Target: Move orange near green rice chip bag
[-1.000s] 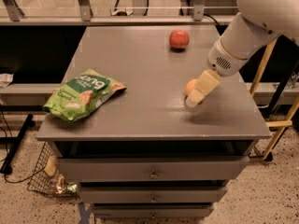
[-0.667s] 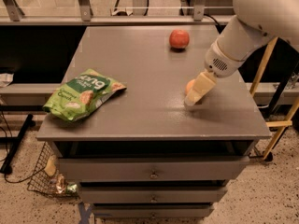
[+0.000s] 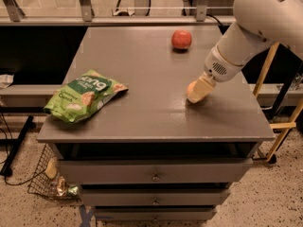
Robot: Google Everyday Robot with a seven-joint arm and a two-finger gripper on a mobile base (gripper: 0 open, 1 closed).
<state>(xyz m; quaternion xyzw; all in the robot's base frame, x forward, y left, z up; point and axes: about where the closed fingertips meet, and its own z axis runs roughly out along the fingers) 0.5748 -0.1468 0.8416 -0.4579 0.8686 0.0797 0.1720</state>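
Observation:
The orange (image 3: 191, 87) lies on the right part of the grey tabletop (image 3: 151, 74), mostly hidden behind my gripper; only a pale-orange edge shows. My gripper (image 3: 197, 92) is cream-coloured, reaches down from the white arm at the upper right and sits right at the orange, low over the table. The green rice chip bag (image 3: 84, 95) lies flat near the table's left front edge, far left of the orange.
A redder, apple-like fruit (image 3: 182, 39) sits at the table's back, above the gripper. The table is a drawer cabinet (image 3: 155, 176). A wire basket (image 3: 49, 176) stands on the floor at lower left. Wooden legs (image 3: 284, 122) stand at the right.
The gripper and arm have shifted only slightly at the orange. The bag and the red fruit have not moved.

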